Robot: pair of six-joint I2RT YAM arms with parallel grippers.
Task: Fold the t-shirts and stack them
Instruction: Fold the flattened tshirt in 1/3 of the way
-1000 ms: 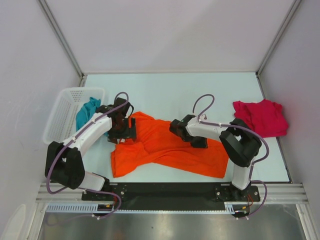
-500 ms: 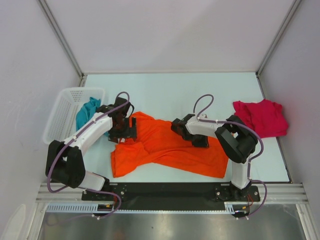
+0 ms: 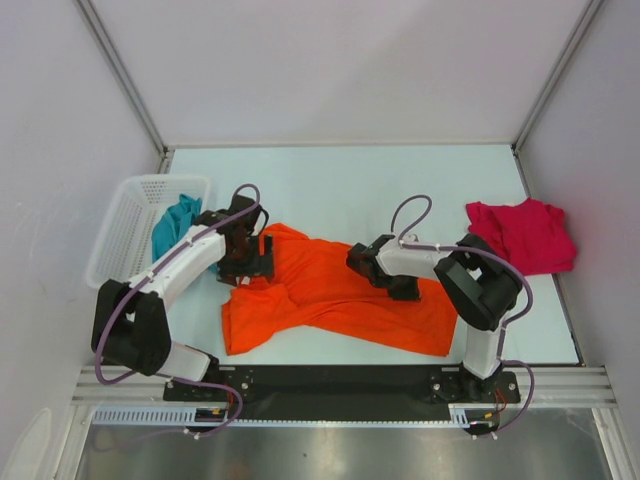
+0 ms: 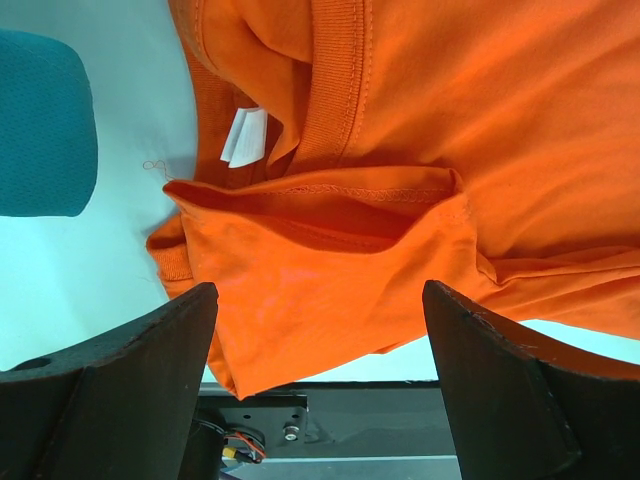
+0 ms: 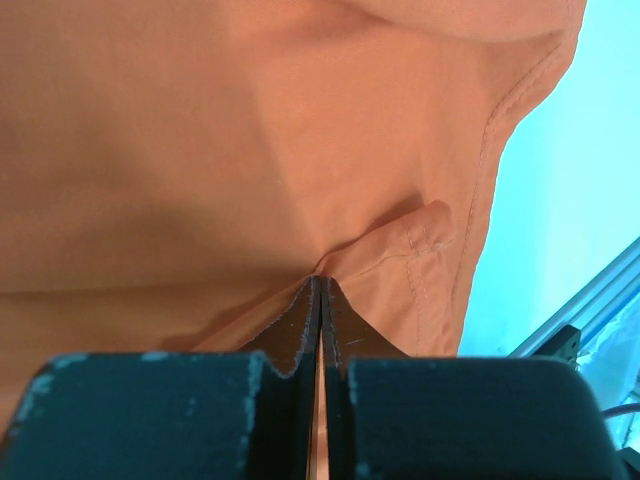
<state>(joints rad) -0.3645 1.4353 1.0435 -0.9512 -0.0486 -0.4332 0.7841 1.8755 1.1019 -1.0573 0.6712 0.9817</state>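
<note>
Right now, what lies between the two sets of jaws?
Only the orange shirt. The top view shows its rumpled cloth filling the stretch from the open left jaws to the right jaws, which are shut on it.

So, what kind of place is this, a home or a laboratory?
Probably a laboratory test cell: plain white panels enclose the table, the left arm and right arm stand on a metal rail, and an orange t-shirt and a basket lie there.
</note>
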